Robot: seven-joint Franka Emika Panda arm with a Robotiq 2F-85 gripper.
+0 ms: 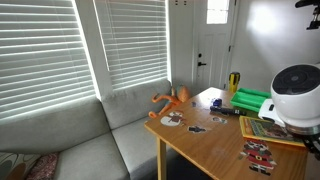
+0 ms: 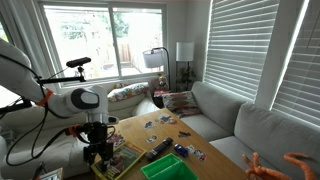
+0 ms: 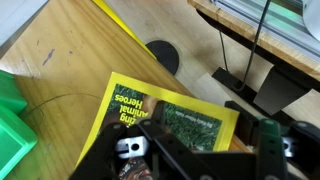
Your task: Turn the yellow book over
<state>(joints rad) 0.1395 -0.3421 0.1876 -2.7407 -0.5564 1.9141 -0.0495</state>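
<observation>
In an exterior view the yellow book [image 1: 262, 129] lies flat on the desk [image 1: 200, 150], right under my arm [image 1: 296, 92] and close to the desk's edge. That worries me: a sideways shove instead of a lift could slide it over the edge.

In an exterior view the tool [image 2: 97, 152] hangs low over the book, with the green tray [image 2: 165, 168] and a dark remote [image 2: 158, 150] just beside it. If the book swings wide as it flips, I judge it could clip either one.

In the wrist view the tool [image 3: 195, 162] has its fingers [image 3: 125, 150] standing apart above the cover, clamped on nothing I can see (whether a tip touches the cover I cannot tell). The book is thin and flat, with no raised edge to catch, so the fingers may skate across the cover, or pinch only the top cover and fan it open.

The book [image 3: 170, 118] shows a yellow-green face with white lettering and a dark green picture panel. It lies at an angle on the wood, with the tray [image 3: 10, 130] near one side.
</observation>
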